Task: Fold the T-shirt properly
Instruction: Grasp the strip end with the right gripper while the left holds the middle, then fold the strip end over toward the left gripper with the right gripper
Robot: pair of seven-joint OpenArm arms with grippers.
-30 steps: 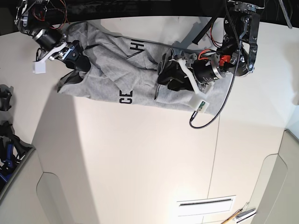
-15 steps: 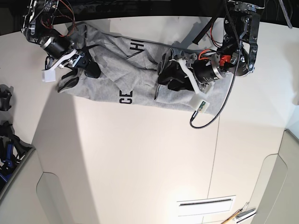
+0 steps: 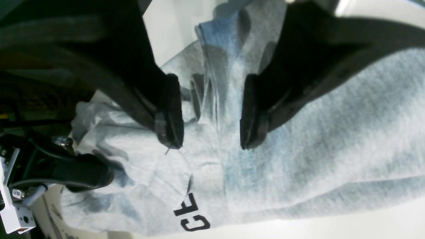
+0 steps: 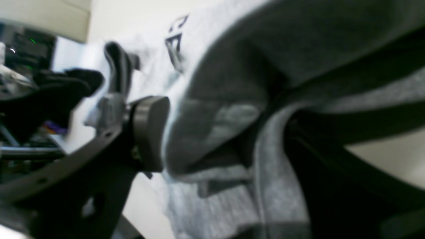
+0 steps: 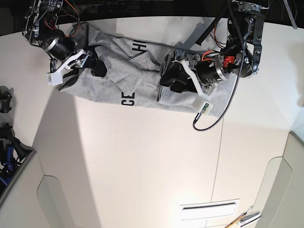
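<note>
Pen and slot: at the near edge of the table (image 5: pixel 142 156), well apart from the T-shirt (image 5: pixel 142 80), with a pale slotted strip (image 5: pixel 209 206) beside the pen (image 5: pixel 244 219).
Table: white, bare between its near edge and the T-shirt; seam lines across the near part.
T-shirt: heather-grey, rumpled, spread crosswise along the far part of the table; black letters "CE" at its near hem, "H" close to its far edge.
Left hand (image 5: pixel 170 76): low over the T-shirt's middle, toward the base view's right; opened moderately, dark fingers (image 3: pixel 169 109) apart with a ridge of grey cloth (image 3: pixel 212 99) between them, pads not pressed on it; tips at or just above the fabric, contact not clear.
Cable: black, looping from the left arm down past the T-shirt's near hem onto the table (image 5: pixel 213 121).
Right hand (image 5: pixel 93 65): at the T-shirt's end on the base view's left, tips buried in bunched cloth; in the right wrist view one grey pad (image 4: pixel 149 132) set against a thick fold (image 4: pixel 225 116), the other finger hidden under fabric; seems to grip the fold, though blur leaves the grip uncertain.
Far edge: dark strip beyond the T-shirt, arm bases and wires there.
Left margin: dark gear (image 5: pixel 7 142) off the table, well apart from the T-shirt.
</note>
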